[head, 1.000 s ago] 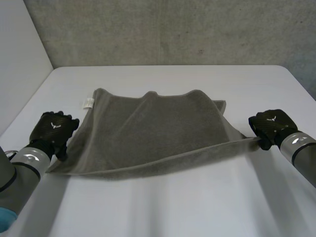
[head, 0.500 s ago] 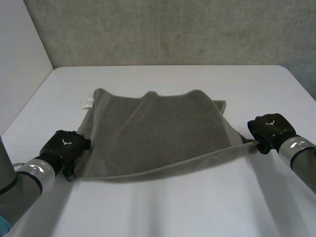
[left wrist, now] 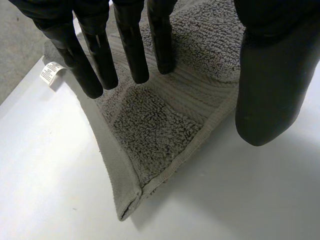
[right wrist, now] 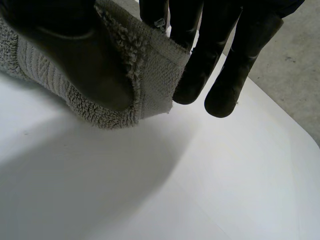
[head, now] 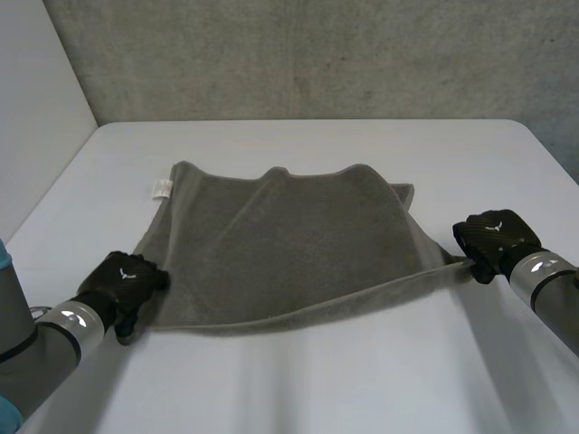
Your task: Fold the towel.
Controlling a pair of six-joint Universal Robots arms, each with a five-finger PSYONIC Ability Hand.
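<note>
White table (head: 298, 380), smooth and matte, seen from above w/ a rough grey concrete wall behind it. Spread across the middle is a grey towel (head: 289, 244) — roughly rectangular, thick looped terry, w/ a flat ribbed band near the stitched hem. Its far edge lies on the table. Its near edge runs between the two hands, raised at the robot's right and sloping down toward the left.

Left hand (head: 122, 280), black, is at the towel's near-left corner. Its fingers (left wrist: 132, 50) are straight and spread, pointing down over the corner, w/ the thumb (left wrist: 270, 90) apart on the other side of the hem. It grips nothing, and the corner lies flat on the table below the fingertips. Can't tell if the tips touch the pile.

Right hand (head: 493, 237) is at the near-right corner — the cloth is pinched between thumb (right wrist: 75, 55) and fingers (right wrist: 240, 65), held clear of the table.

A small white label (head: 161, 188) sticks out at the far-left corner.
</note>
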